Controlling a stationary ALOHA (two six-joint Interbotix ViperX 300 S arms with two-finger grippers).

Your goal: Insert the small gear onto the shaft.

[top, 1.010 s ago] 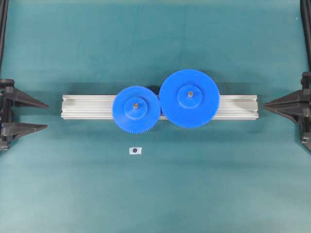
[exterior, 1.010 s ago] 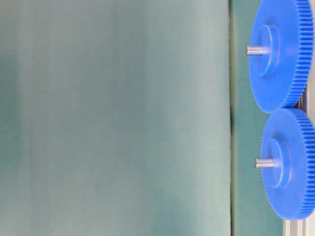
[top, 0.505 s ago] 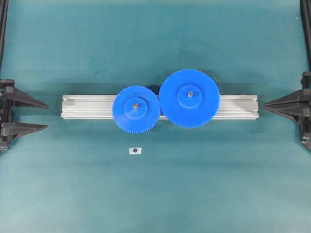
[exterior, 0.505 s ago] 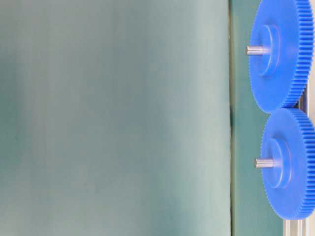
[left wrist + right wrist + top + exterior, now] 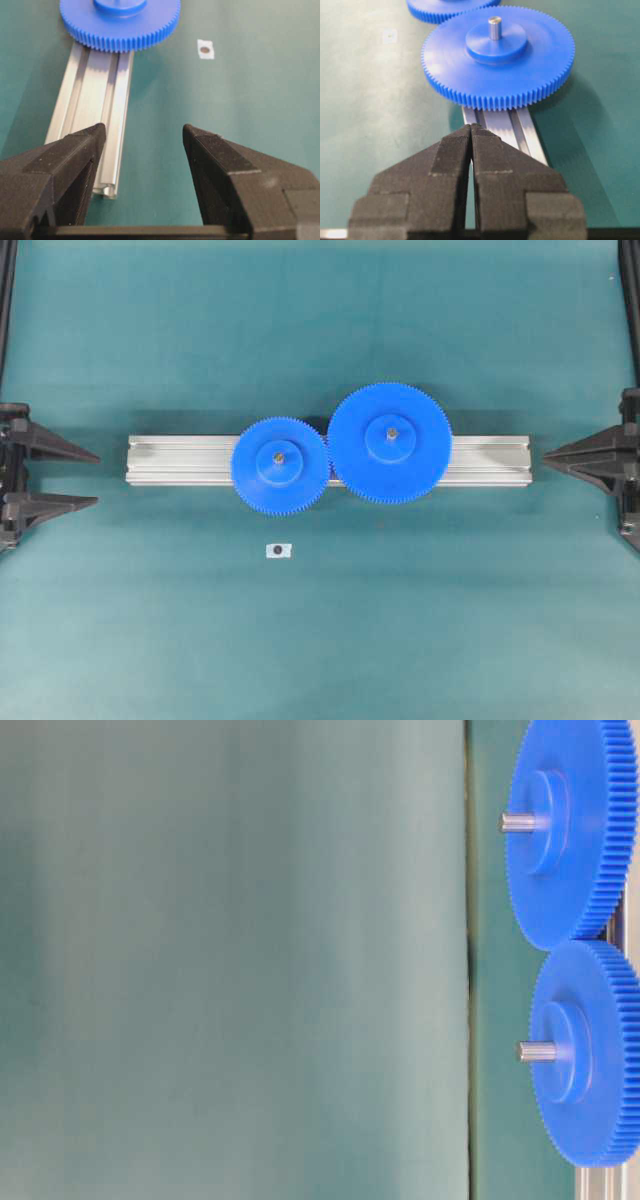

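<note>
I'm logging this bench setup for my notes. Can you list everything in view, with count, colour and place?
small gear: one, blue, sitting on its pin on the left half of the rail, teeth meeting the large gear.
shaft: one, grey metal, poking up through the small gear's hub.
large gear: one, blue, on the rail just right of the small gear, with its own grey pin through the hub.
rail: one, silver aluminium, lying left to right across the middle of the mat.
tag: one, white with a dark dot, in front of the small gear.
mat: one, teal, covering the table.
left gripper: black, open, at the left edge, empty.
right gripper: black, shut, at the right edge, empty.
</note>
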